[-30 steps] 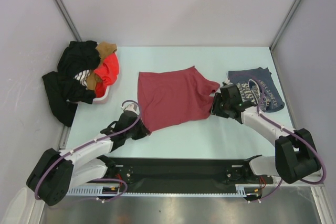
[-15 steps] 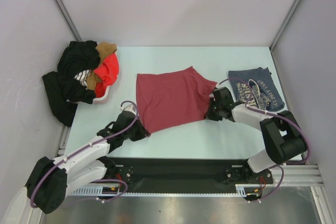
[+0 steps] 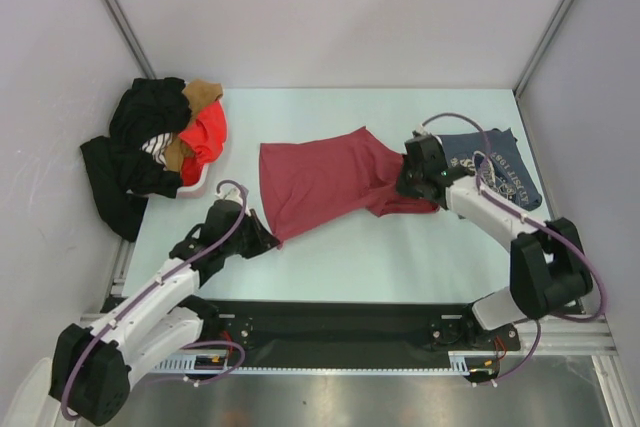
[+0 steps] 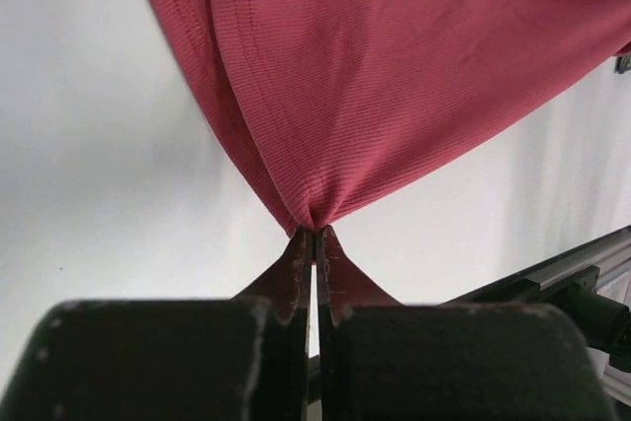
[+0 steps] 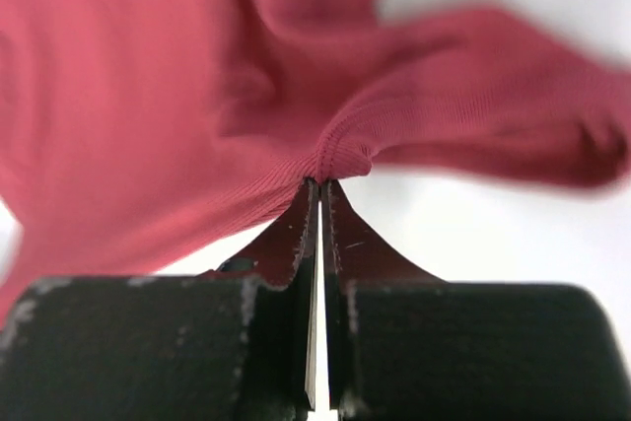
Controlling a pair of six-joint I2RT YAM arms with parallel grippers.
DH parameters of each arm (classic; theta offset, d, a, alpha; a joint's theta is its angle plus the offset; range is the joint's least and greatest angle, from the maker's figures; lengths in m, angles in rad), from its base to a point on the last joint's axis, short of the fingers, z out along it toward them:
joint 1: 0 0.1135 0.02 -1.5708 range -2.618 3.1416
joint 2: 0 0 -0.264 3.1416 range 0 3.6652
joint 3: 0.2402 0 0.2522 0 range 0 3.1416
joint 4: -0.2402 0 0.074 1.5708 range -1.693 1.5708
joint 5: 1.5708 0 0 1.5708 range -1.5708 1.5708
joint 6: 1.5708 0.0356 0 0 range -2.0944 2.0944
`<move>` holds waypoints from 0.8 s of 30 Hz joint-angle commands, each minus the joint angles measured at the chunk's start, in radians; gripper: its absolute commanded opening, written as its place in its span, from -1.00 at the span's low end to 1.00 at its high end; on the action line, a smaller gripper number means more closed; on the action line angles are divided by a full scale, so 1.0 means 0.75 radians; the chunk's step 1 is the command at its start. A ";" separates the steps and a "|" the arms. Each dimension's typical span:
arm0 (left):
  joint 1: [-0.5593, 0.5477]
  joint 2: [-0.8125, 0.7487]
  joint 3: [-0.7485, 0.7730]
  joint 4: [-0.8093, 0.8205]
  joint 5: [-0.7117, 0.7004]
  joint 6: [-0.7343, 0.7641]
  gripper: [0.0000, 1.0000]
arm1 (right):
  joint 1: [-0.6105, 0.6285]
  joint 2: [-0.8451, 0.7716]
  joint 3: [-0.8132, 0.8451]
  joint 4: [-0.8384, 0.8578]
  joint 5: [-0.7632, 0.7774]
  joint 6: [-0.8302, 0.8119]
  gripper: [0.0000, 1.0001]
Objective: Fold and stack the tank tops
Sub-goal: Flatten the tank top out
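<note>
Now | left end effector (image 4: 315, 234), right end effector (image 5: 320, 184) extended forward, low | both clamped on maroon tank top (image 3: 325, 182)

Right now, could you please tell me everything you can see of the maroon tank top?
The maroon tank top is plain dark red, a finely ribbed knit with a stitched hem. It lies spread across the middle of the table, rumpled at its right, strap end. The left gripper is shut on its near left corner and the right gripper is shut on a bunched edge at the strap end. The fabric gathers into folds at each pinch.
</note>
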 commanded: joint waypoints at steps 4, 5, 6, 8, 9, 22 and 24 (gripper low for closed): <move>0.092 0.159 0.048 0.063 0.097 0.080 -0.98 | -0.002 0.310 0.365 -0.085 0.069 -0.076 -0.99; 0.100 0.182 0.050 0.076 0.097 0.084 -0.99 | -0.006 0.361 0.392 -0.085 0.061 -0.080 -0.99; 0.123 0.194 0.062 0.092 0.095 0.090 -0.99 | -0.008 0.387 0.437 -0.081 0.059 -0.078 -0.99; 0.153 0.223 0.068 0.110 0.107 0.105 -0.99 | -0.010 0.436 0.472 -0.061 0.032 -0.078 -0.95; 0.182 0.229 0.076 0.125 0.113 0.109 -0.99 | -0.012 0.449 0.498 -0.054 0.022 -0.082 -0.90; 0.256 0.348 0.152 0.153 0.156 0.172 -0.99 | -0.008 0.261 0.233 0.109 -0.168 -0.102 -0.52; 0.262 0.358 0.158 0.158 0.164 0.176 -0.99 | 0.010 0.283 0.227 0.103 -0.217 -0.104 -0.45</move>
